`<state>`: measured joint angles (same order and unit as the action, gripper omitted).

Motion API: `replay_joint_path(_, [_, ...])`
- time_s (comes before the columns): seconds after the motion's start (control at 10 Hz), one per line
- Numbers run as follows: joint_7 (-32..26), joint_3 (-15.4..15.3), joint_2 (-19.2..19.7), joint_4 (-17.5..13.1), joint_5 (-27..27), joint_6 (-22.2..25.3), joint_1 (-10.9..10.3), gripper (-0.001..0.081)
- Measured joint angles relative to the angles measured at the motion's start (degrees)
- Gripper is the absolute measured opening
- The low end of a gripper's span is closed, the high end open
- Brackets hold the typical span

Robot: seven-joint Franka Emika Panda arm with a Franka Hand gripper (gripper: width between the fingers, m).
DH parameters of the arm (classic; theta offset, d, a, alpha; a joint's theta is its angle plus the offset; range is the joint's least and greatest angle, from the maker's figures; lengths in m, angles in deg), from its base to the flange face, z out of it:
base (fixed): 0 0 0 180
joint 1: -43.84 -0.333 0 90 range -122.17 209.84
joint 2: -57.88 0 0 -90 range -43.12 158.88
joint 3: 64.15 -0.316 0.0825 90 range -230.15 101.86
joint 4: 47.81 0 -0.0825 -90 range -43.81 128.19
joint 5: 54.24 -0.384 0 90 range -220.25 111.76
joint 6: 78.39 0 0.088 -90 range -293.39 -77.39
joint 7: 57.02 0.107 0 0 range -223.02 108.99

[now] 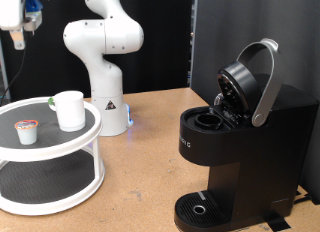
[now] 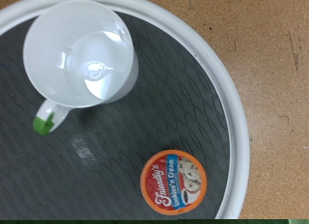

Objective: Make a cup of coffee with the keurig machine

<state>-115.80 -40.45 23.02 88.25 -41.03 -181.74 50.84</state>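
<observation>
Keurig machine (image 1: 240, 132): lid raised, pod chamber looks empty | cup (image 1: 69, 109) and coffee pod (image 1: 26, 131) both on tiered stand (image 1: 60, 152), unmoved | gripper (image 1: 20, 22) high above stand; you cannot tell the jaws' state.

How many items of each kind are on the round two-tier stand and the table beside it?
Mugs: 1, the cup on the stand's top tier.
Coffee pods: 1, the pod near the cup.
Coffee makers: 1, the keurig machine, lid open, on the table.
Total: 3.
The gripper hangs above the stand.
</observation>
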Motion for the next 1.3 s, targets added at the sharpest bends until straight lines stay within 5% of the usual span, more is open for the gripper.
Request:
replay_joint_path(0.8, [-5.3, 0.4, 3.7, 2.9, 2.4, -10.3, 0.0, 0.0805])
replay_joint_path(1.3, [-8.0, 1.0, 5.6, 3.8, 2.4, -10.8, 0.0, 0.0805])
